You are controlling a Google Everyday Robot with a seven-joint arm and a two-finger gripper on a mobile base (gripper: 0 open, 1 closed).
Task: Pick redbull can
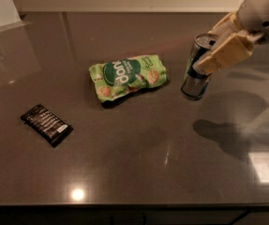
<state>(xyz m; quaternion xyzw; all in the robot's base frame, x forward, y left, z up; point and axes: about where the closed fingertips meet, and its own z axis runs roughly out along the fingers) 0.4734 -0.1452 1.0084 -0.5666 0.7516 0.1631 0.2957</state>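
Right of the bag (pixel 127 76), the gripper (pixel 206 50) is closed on the upper half of the can (pixel 194 83). The can leans slightly, its base well clear of the desk (pixel 138 168). With so high a hold, the slick can may pivot, slip out and roll toward the bag.

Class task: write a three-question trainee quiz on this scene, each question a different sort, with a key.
1. True or false: the hand, at the right of the counter, is shut on the redbull can.
2. Which lies nearer the can: A, the green snack bag, or B, the black wrapper?
3. Fill in: in the camera view, the wrapper lies to the ____ of the bag.
Key: 1 true; 2 A; 3 left.
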